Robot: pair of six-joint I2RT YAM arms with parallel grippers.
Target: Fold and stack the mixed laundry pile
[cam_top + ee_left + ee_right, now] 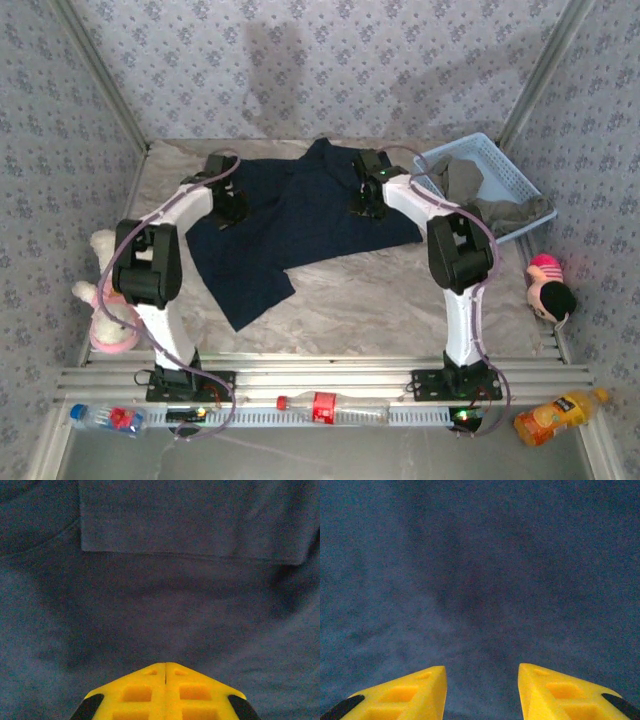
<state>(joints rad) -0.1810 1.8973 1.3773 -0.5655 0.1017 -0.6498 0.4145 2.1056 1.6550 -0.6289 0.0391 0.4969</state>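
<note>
Across the far middle of the table (400, 300) lies the navy T-shirt (300, 225), spread mostly flat. The grey-olive garment (495, 205) drapes over the light blue basket (505, 165) in the far right corner. The left hand (165, 666) is clenched, fingertips together over the shirt's left part. The right hand (482, 672) stands released above its right part. A white plush toy (105, 300) sits at the left edge and a pink plush toy (548, 285) at the right. The table's near half lies mostly bare.
</note>
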